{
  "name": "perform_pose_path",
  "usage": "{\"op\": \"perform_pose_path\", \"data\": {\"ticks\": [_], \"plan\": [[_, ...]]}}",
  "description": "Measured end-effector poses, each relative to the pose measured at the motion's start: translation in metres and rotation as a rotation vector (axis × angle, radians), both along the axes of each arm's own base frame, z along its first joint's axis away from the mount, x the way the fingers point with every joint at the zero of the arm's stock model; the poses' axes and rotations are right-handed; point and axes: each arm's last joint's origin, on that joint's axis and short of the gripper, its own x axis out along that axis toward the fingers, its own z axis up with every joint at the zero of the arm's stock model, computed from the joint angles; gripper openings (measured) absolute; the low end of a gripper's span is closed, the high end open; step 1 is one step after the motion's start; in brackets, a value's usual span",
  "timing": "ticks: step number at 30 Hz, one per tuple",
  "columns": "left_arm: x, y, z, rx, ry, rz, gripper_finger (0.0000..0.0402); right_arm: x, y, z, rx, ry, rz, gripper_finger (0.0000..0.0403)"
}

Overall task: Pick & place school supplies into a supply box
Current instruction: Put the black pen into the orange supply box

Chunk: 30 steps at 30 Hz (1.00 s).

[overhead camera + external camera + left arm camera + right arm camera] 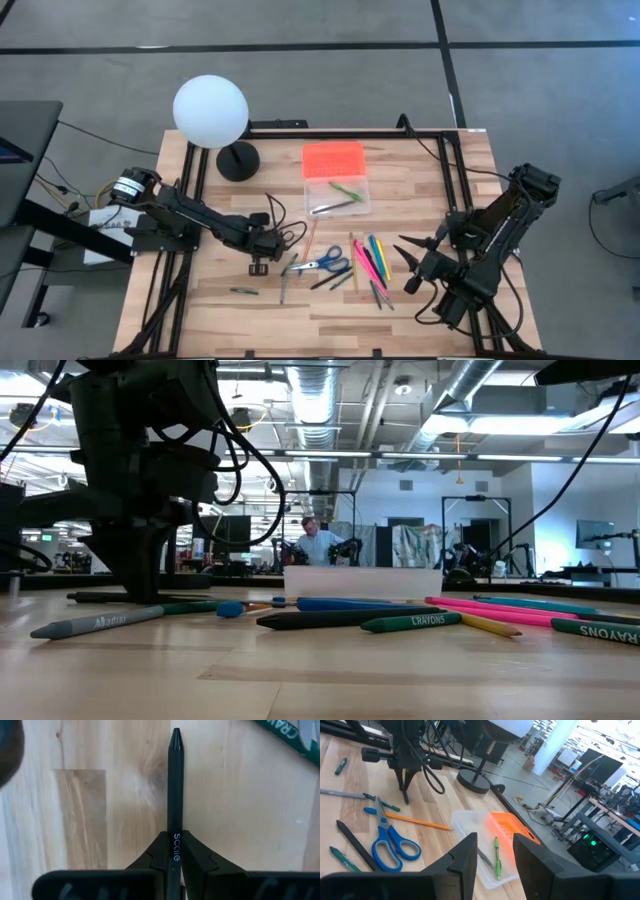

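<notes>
Its fingertips in full sight in the left wrist view, the left gripper (172, 862) is clamped on a slim matte black pen (174, 785) over pale plank table (240, 810). The right gripper (495, 852) gapes, holding nothing. Low centre lie scissors (325, 265); above them the clear box (337, 190). An office blurs behind.

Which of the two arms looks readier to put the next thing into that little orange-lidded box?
The left. Its claw is already shut on a thin black pen, so only the carry to the clear plastic box remains. The right claw hangs open and empty.
</notes>
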Motion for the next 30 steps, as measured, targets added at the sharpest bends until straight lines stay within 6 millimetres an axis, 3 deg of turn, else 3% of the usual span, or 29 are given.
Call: {"op": "perform_pose_path", "data": {"ticks": [5,17,23,30], "plan": [[0.011,-0.001,0.009,0.033,-0.045,0.02,0.0014,0.0,0.0,0.0,-0.001,0.001,0.0,0.0119],[0.049,0.0,0.058,0.138,-0.252,0.04,0.0013,0.0,0.0,0.0,0.003,0.011,-0.001,0.0119],[0.072,0.026,0.08,0.224,-0.436,0.126,0.0013,0.0,0.0,0.0,0.004,0.01,-0.001,0.0119],[0.094,0.064,0.094,0.189,-0.653,0.149,0.0013,0.0,0.0,-0.001,0.011,0.006,-0.002,0.0119]]}}
